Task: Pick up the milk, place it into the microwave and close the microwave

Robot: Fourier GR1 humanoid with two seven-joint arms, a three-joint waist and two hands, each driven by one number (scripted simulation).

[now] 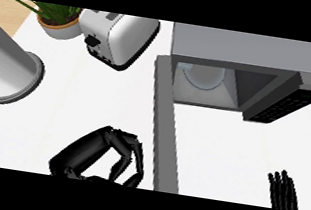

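Microwave: we see the microwave (255, 56) at the far right of the white bench (241, 150), its door (166, 129) swung fully open and reaching toward the near edge.
Cavity: we note a pale round shape (206, 77) standing inside, at the back; we cannot tell whether it is the milk or the turntable.
Milk: we cannot pick out a carton anywhere else on the bench.
Left hand: we record the left hand (98, 156) low in view, just left of the open door, fingers (134, 157) curled inward with nothing visible between them.
Right hand: we see the right hand (282, 191) at the lower right edge, fingers straight and pointing up, resting, well apart from the door.
Toaster: we log a toaster (118, 38) left of the microwave.
Plant: a potted plant (58, 20) sits at the far left corner.
Cylinder: a large grey cylinder (0, 66) stands at the left edge.
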